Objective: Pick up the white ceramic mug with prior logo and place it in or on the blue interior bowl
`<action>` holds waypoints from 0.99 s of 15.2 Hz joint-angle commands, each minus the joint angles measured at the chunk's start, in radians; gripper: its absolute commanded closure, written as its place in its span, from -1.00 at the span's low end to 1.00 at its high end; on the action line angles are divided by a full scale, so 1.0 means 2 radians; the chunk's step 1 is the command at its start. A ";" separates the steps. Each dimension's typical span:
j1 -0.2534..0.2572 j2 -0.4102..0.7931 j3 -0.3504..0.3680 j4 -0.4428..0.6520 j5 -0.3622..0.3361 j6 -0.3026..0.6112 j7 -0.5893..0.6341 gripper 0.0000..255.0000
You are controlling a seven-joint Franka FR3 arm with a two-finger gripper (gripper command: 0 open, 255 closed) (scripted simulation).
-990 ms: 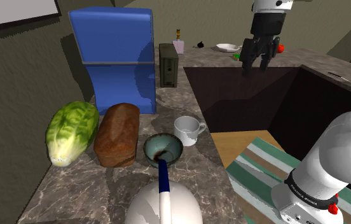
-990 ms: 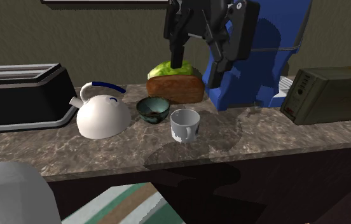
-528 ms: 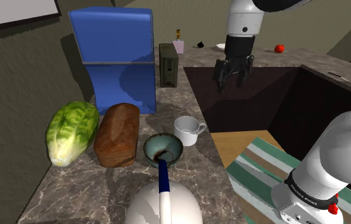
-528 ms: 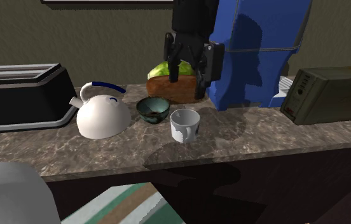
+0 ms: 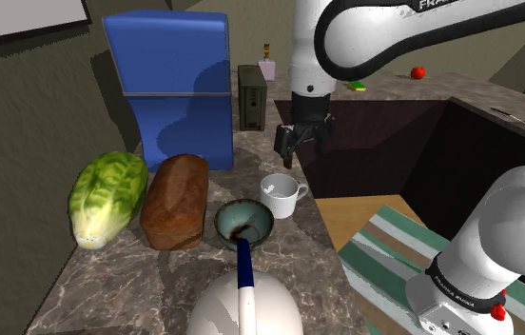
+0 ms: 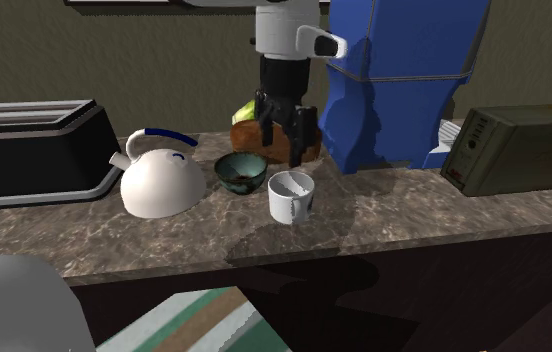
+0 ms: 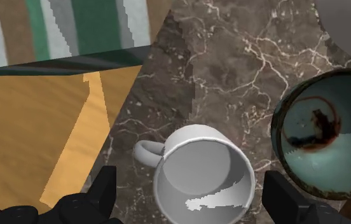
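Claw (image 5: 289,150) is hanging above the bench (image 5: 301,259), pointing straight down over the mug (image 5: 280,195). Fingers are standing wide apart. In the wrist view the claw (image 7: 191,194) is straddling the mug (image 7: 203,175), with a black finger on either side and neither one touching it.

Mug is sitting upright on the dark marbled bench (image 6: 414,215), near its front edge. It is drawn plain white-grey, and its open mouth is facing up toward the wrist camera. Its handle is pointing away from the bowl (image 5: 243,224).

Bowl (image 7: 323,143) is resting just beside the mug. It has a pale blue-green inside with a dark brown smear and a dark rim. A thin strip of bench (image 7: 231,63) is showing between the two.

In the second exterior view the claw (image 6: 284,140) is hovering just above and behind the mug (image 6: 290,197). The bowl (image 6: 240,172) is lying between the mug and a white kettle (image 6: 162,180) with a blue handle.

A bread loaf (image 5: 175,200) and a lettuce (image 5: 108,195) are lying side by side behind the bowl. A tall blue box (image 5: 170,86) is standing further back.
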 commanded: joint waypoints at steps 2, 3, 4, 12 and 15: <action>-0.004 0.051 0.024 0.011 -0.011 0.045 0.030 -1.00; -0.005 0.069 0.032 0.016 -0.016 0.059 0.043 -1.00; -0.006 0.087 0.040 0.021 -0.022 0.072 0.055 -1.00; -0.008 0.179 0.070 0.042 -0.068 0.141 0.118 -1.00; -0.009 0.191 0.071 0.031 -0.074 0.162 0.123 -1.00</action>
